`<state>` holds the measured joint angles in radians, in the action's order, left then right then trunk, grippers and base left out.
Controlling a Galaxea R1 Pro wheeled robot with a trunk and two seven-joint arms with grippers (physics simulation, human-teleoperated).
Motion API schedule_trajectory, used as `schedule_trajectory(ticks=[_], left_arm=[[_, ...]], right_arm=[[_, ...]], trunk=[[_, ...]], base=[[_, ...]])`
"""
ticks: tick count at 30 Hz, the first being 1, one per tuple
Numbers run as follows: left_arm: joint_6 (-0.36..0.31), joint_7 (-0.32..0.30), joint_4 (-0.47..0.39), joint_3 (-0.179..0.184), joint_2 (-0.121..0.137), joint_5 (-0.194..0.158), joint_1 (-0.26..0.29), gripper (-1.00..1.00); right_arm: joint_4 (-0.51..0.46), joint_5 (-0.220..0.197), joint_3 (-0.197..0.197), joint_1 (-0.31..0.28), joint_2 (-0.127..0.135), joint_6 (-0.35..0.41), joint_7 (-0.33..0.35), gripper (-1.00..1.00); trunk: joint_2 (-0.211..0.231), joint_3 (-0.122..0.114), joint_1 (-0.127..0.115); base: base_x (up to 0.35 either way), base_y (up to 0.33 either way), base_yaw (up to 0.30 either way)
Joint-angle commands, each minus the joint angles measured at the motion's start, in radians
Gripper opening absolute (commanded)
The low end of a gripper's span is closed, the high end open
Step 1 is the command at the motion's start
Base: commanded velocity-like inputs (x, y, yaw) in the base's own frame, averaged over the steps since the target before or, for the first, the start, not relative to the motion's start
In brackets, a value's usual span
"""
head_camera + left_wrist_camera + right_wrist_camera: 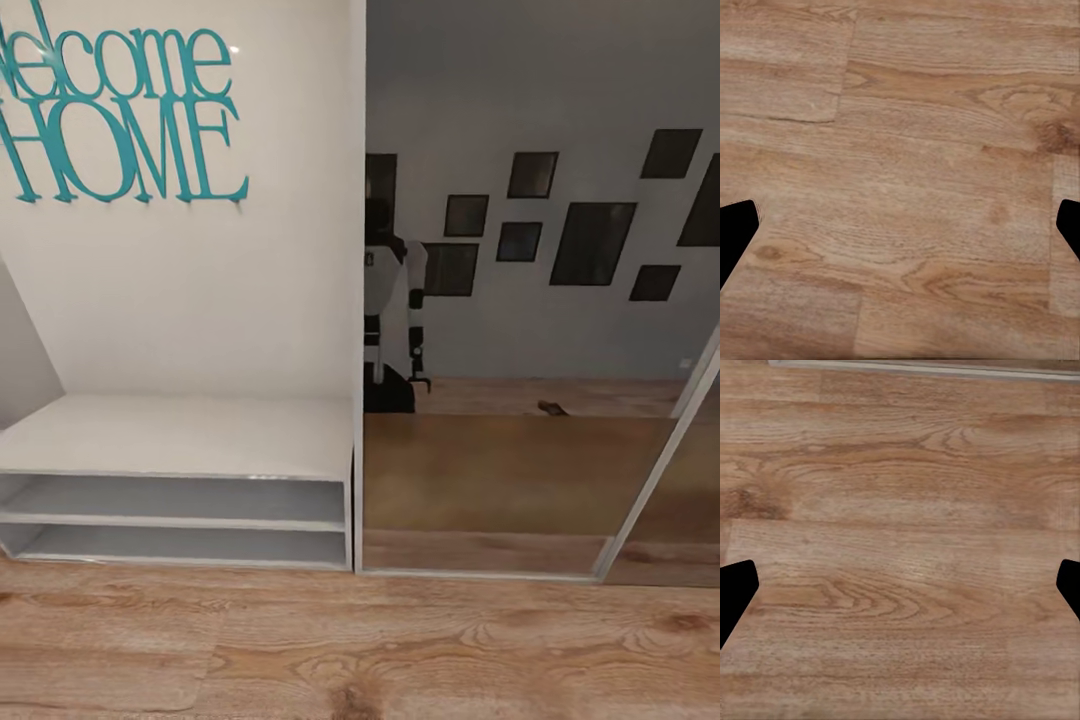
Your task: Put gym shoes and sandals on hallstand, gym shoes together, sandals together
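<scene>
**Robot facing hallstand and mirror wardrobe, both grippers wide over bare floor**

Head view: the hallstand sits at 9 o'clock of the frame, white, bench top bare, two low open shelves under it, both bare too. Its tall back panel carries a teal "Welcome HOME" sign at 11 o'clock. Just beside the hallstand, touching its right edge, stands the mirrored wardrobe door, taking the 1 to 4 o'clock area. In the mirror: the robot's own reflection near centre, dark picture frames on a grey wall at 2 o'clock, and a small dark thing on the reflected floor at 3 o'clock, too small to tell what it is. The corridor floor runs across 5 to 7 o'clock, light brown wood planks.

Left wrist view: left gripper spread wide, black fingertips just peeking in at the two side edges, nothing between them. Wood-grain floor planks beneath, plank seams and knots visible.

Right wrist view: right gripper also spread wide, black fingertips at both side edges, holding nothing. Floor planks below; a thin pale strip runs along the far edge, cannot tell what it belongs to.
</scene>
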<state>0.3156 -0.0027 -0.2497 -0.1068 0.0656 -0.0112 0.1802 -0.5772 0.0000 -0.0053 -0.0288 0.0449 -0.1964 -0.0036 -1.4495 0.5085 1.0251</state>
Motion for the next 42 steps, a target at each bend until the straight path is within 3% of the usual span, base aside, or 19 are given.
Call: schedule_trajectory(ticks=[1,42], left_arm=[[0.003,-0.001,0.001,-0.002,0.000,-0.001,0.001,1.00],[0.012,-0.007,-0.010,-0.004,0.009,-0.001,-0.013,1.00]], right_arm=[[0.000,0.000,-0.001,0.000,0.000,-0.003,0.000,1.00],[0.002,0.003,-0.001,0.000,0.001,-0.032,-0.003,1.00]], trunk=[[-0.001,0.002,0.000],[-0.001,0.053,0.000]], base=[[0.000,0.000,0.173],[0.000,0.000,0.192]])
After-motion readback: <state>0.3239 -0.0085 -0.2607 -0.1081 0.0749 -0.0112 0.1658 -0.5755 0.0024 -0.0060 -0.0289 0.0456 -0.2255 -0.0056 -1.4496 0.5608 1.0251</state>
